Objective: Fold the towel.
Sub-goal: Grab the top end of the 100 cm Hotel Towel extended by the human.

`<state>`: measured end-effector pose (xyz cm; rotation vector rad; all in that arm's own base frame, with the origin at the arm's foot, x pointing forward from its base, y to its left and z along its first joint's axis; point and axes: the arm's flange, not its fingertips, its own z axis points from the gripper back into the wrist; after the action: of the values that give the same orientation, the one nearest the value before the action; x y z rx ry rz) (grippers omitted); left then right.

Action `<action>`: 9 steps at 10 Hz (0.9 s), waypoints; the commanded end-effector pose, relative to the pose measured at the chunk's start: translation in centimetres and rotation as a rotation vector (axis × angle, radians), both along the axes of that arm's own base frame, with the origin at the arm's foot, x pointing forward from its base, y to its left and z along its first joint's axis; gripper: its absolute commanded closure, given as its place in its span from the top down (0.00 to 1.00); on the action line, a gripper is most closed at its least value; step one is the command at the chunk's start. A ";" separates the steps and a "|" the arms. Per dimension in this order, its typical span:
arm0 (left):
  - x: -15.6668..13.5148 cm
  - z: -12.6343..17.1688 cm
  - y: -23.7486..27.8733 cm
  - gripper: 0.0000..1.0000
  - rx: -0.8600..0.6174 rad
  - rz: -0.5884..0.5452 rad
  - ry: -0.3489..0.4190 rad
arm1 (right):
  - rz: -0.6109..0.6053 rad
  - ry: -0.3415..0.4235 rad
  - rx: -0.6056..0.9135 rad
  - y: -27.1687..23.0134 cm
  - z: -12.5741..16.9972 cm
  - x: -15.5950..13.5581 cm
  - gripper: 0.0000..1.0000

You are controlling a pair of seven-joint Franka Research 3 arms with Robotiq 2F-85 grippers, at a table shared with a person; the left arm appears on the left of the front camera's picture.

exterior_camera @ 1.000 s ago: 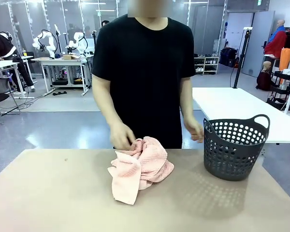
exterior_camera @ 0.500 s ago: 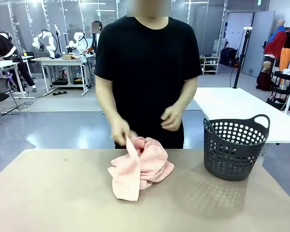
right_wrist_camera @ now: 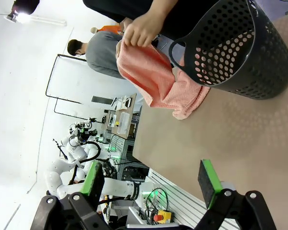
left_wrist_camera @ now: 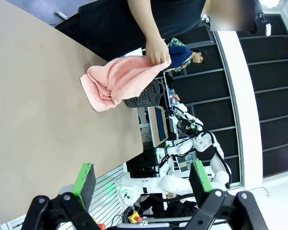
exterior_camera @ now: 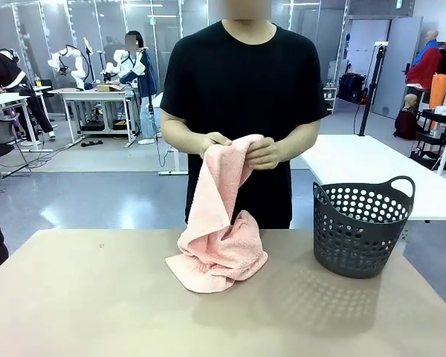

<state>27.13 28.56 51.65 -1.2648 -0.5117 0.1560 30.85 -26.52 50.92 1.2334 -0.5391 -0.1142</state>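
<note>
A moment ago the pale pink terry cloth towel (exterior_camera: 219, 223) lay crumpled on the tan tabletop (exterior_camera: 82, 297), with the person only tugging at one corner. Now an edge of it is up at chest height, pinched between one hand (exterior_camera: 214, 141) and the other hand (exterior_camera: 264, 154), close together. The upper part hangs down in a loose strip. The lower part still sits bunched on the tabletop, in the middle near the far edge, well apart from the dark grey perforated plastic basket (exterior_camera: 363, 229) standing to one side.

I read this as the towel being picked up to be opened out. Nothing is folded yet, and the cloth has to hang or lie flat before a clean fold is possible, so the task is at its very start.

My left gripper (left_wrist_camera: 141, 178) is spread wide and empty, with the towel far across the tabletop from its green pads. My right gripper (right_wrist_camera: 150, 179) is likewise spread and holds nothing, and the basket stands off to one side. Neither touches the cloth. The person has the work in hand for now, and I would expect to come in only if a free corner is offered to me.
</note>
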 end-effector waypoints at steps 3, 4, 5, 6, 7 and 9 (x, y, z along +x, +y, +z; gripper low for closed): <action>-0.2 0.1 0.0 1.00 -0.007 -0.010 -0.022 | 0.005 -0.003 -0.001 -0.1 0.3 -0.1 1.00; -0.2 0.1 0.0 1.00 -0.007 -0.010 -0.022 | 0.005 -0.003 -0.001 -0.1 0.3 -0.1 1.00; -0.2 0.1 0.0 1.00 -0.007 -0.010 -0.022 | 0.005 -0.003 -0.001 -0.1 0.3 -0.1 1.00; -0.2 0.1 0.0 1.00 -0.007 -0.010 -0.022 | 0.005 -0.003 -0.001 -0.1 0.3 -0.1 1.00; -0.2 0.1 0.0 1.00 -0.007 -0.010 -0.022 | 0.005 -0.003 -0.001 -0.1 0.3 -0.1 1.00; -0.2 0.1 0.0 1.00 -0.007 -0.010 -0.022 | 0.005 -0.003 -0.001 -0.1 0.3 -0.1 1.00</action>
<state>27.13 28.56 51.65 -1.2648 -0.5117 0.1560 30.85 -26.52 50.92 1.2334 -0.5391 -0.1142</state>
